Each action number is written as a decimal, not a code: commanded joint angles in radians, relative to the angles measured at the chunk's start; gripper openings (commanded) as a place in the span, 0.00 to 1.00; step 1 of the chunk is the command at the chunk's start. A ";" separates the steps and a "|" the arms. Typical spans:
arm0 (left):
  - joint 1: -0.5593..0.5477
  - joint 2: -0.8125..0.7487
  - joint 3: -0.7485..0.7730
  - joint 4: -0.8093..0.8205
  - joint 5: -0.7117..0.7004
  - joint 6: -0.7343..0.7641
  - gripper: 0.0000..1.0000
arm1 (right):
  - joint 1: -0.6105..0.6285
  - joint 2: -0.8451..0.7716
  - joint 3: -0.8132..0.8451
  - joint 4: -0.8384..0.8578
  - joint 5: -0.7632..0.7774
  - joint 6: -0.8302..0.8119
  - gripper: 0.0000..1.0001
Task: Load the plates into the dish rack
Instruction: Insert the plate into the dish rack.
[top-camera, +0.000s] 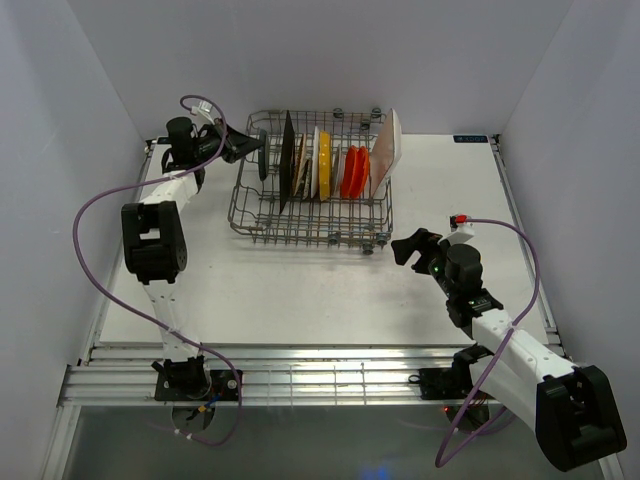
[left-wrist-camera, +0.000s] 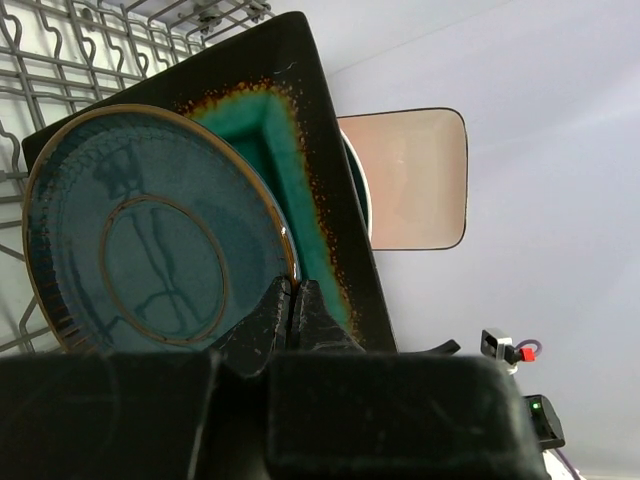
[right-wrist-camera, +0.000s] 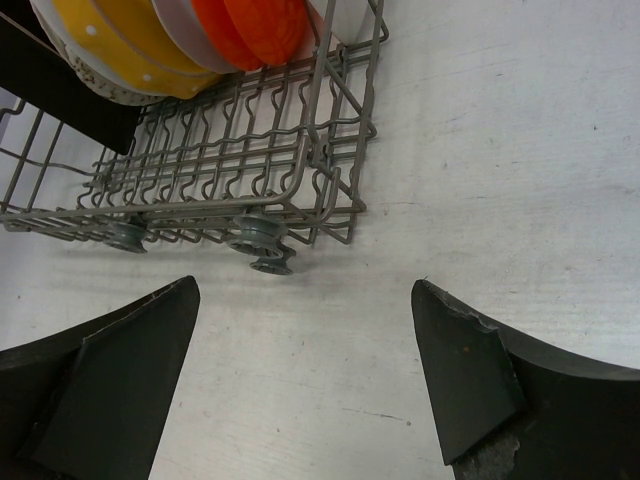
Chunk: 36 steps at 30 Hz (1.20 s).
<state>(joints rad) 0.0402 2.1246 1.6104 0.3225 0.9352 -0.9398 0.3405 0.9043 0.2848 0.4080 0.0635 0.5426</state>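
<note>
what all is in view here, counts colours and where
dish rack: one, grey wire, far side of table
dark teal plate: one, round, rack's left end
square plate: one, teal, brown rim, behind it
tan plate: one, beside the square one
white plate: one, left of yellow
yellow plate: one, mid rack
pale grey plate: one, right of yellow
orange-red plates: two, right of grey
white rectangular plate: one, rack's right end
table: one, whitish
cables: two, purple, one per arm
left gripper: one, black, jaws shut on teal plate's rim
right gripper: one, black, jaws open above table
</note>
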 joint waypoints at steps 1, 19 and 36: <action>-0.005 -0.017 0.008 0.076 0.024 0.006 0.00 | -0.001 0.002 0.008 0.048 -0.002 -0.006 0.92; -0.003 0.054 -0.024 0.075 0.019 0.035 0.00 | -0.001 0.005 0.007 0.048 0.001 -0.007 0.92; -0.003 0.063 -0.041 0.076 0.016 0.050 0.06 | -0.001 0.011 0.008 0.048 0.001 -0.007 0.92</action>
<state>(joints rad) 0.0391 2.2204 1.5768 0.3485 0.9314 -0.9039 0.3405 0.9081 0.2848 0.4152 0.0635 0.5423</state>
